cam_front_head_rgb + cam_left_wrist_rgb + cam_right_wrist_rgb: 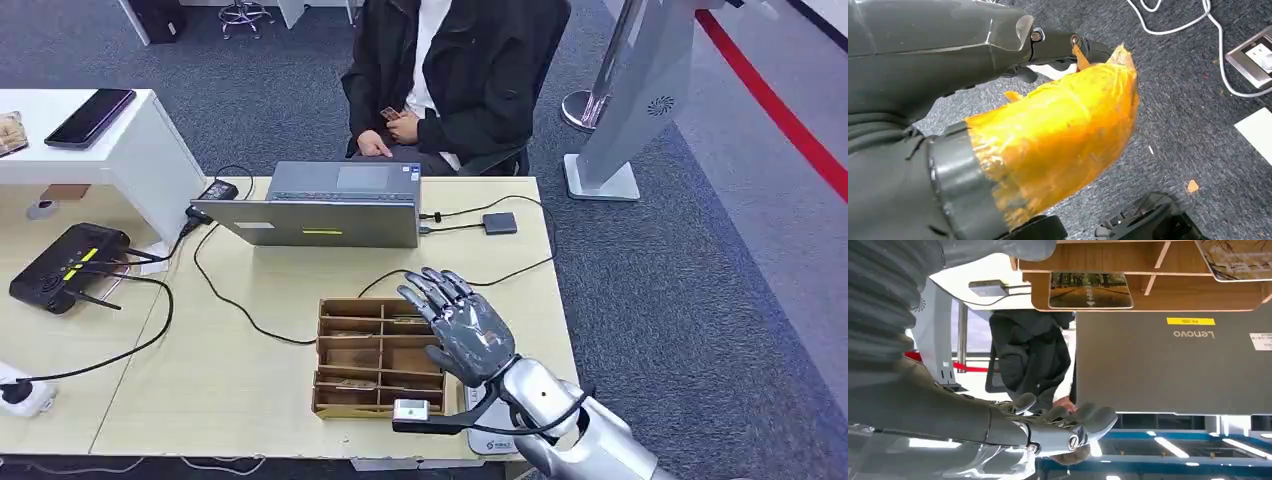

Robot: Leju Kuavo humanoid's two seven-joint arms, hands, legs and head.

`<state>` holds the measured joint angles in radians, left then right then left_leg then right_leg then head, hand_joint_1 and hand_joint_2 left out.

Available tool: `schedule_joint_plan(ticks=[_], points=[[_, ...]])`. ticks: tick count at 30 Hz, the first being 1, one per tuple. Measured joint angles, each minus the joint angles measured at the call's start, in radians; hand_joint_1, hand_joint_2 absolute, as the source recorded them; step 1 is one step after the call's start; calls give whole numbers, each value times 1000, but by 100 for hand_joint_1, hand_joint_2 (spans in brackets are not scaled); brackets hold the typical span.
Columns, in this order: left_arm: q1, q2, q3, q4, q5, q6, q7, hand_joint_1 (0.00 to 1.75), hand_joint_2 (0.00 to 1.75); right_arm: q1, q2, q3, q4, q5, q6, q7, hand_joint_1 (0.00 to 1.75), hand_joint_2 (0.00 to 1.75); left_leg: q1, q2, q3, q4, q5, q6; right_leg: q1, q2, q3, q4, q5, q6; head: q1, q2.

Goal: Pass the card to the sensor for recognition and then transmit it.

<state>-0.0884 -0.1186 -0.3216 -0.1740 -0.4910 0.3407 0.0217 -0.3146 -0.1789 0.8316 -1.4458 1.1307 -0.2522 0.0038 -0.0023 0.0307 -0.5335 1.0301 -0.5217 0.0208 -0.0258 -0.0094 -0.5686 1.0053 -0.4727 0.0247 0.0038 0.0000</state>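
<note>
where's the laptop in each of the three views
Head view: the laptop sits open at the far side of the table, behind the wooden card tray, its lid facing the robot.
Left wrist view: not in it; this camera looks at carpet and cables.
Right wrist view: the grey lid appears upside down, Lenovo logo inverted, next to the tray.
Shared landmark: the seated person in the dark jacket.
</note>
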Motion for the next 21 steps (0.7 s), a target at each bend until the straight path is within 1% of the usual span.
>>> schedule_joint_plan(ticks=[11, 12, 15, 17, 21], points=[[0, 0, 0, 0, -5, 0, 0, 0, 0, -2, 16, -2, 0, -4, 3, -5, 26, 175, 0, 0, 0, 0, 0, 0, 0, 0, 0, 0, 0, 0, 0, 0], [0, 0, 0, 0, -6, 0, 0, 0, 0, -3, 18, -2, 0, -5, 5, -6, 30, 175, 0, 0, 0, 0, 0, 0, 0, 0, 0, 0, 0, 0, 0, 0], [0, 0, 0, 0, -10, -2, 0, 0, 0, -7, 24, -2, 3, -6, 10, -6, 28, 175, 0, 0, 0, 0, 0, 0, 0, 0, 0, 0, 0, 0, 0, 0], [0, 0, 0, 0, -12, -3, 0, 0, 0, -9, 28, -1, 8, -9, 14, -7, 31, 175, 0, 0, 0, 0, 0, 0, 0, 0, 0, 0, 0, 0, 0, 0], [0, 0, 0, 0, -16, -3, 0, 0, 0, -12, 35, -1, 21, -13, 20, -7, 33, 175, 0, 0, 0, 0, 0, 0, 0, 0, 0, 0, 0, 0, 0, 0]])
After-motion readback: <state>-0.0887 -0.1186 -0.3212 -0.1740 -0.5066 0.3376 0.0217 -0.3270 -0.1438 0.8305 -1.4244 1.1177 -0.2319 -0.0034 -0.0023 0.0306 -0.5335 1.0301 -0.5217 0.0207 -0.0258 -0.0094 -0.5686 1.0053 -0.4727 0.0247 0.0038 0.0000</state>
